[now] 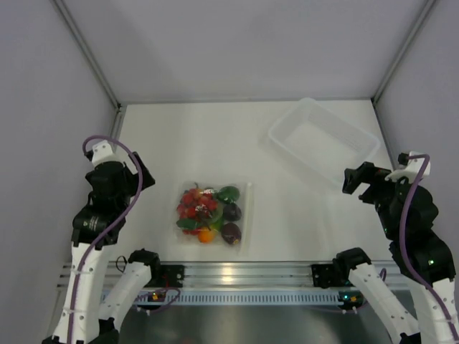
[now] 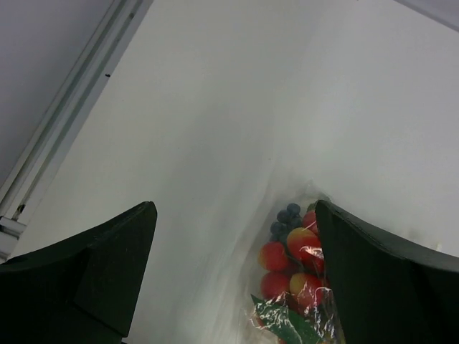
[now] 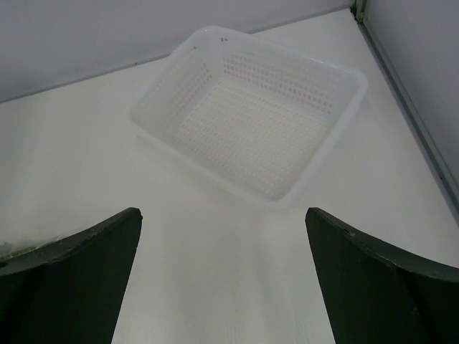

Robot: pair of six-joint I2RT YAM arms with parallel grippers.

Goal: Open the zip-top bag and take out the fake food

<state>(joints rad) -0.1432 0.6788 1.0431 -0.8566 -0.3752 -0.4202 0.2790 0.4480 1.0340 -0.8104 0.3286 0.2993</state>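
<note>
I had both arms drawn up and folded at their own sides, well apart from each other. The left arm (image 1: 92,223) rose from its base with the elbow bent and the wrist turned inward, so the left gripper (image 1: 143,179) pointed toward the middle. Through its wrist camera I saw that gripper (image 2: 233,215) with its dark fingers (image 2: 93,279) spread wide, one at each lower corner, gripping nothing. The right arm (image 1: 419,244) stood in much the same pose on the other side, its right gripper (image 1: 353,179) aimed inward. From the right wrist camera the gripper (image 3: 222,215) showed its fingers (image 3: 373,287) just as far apart, holding nothing
</note>
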